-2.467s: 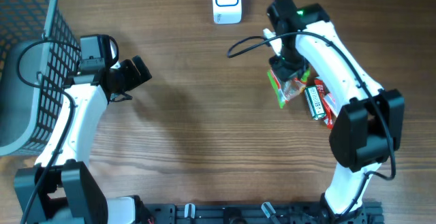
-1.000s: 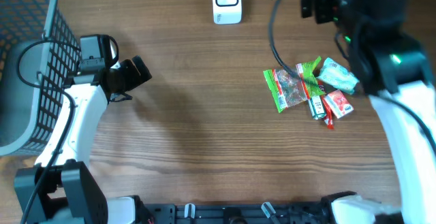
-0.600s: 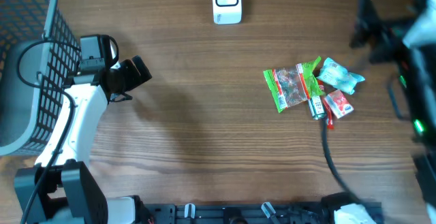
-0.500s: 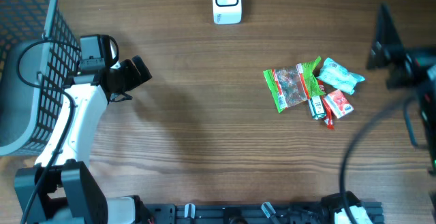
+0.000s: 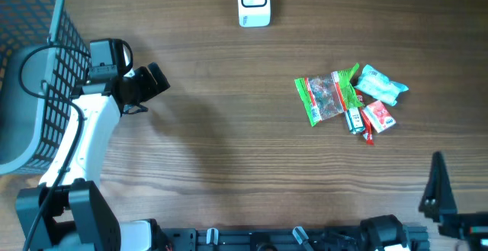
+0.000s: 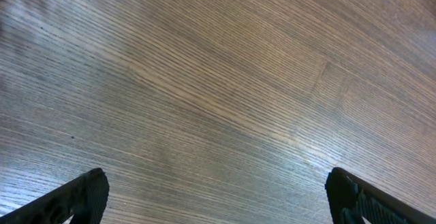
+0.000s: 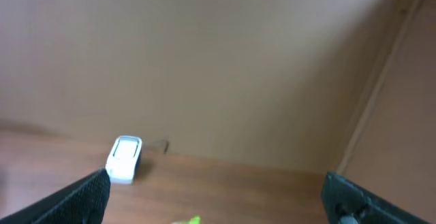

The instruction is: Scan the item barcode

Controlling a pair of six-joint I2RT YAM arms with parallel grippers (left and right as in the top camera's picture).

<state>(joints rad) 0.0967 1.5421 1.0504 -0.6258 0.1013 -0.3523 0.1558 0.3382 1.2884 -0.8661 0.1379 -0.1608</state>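
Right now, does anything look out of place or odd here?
Yes: the right arm sits at the overhead view's bottom right edge, its wrist camera facing the wall above the scanner, away from the packets. Those lie heaped, overlapping.

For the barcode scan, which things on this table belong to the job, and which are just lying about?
Job: scanner, green packet, teal packet, red packet, small green-white pack.
Lying about: basket, at the table's left edge, nothing gripping it.
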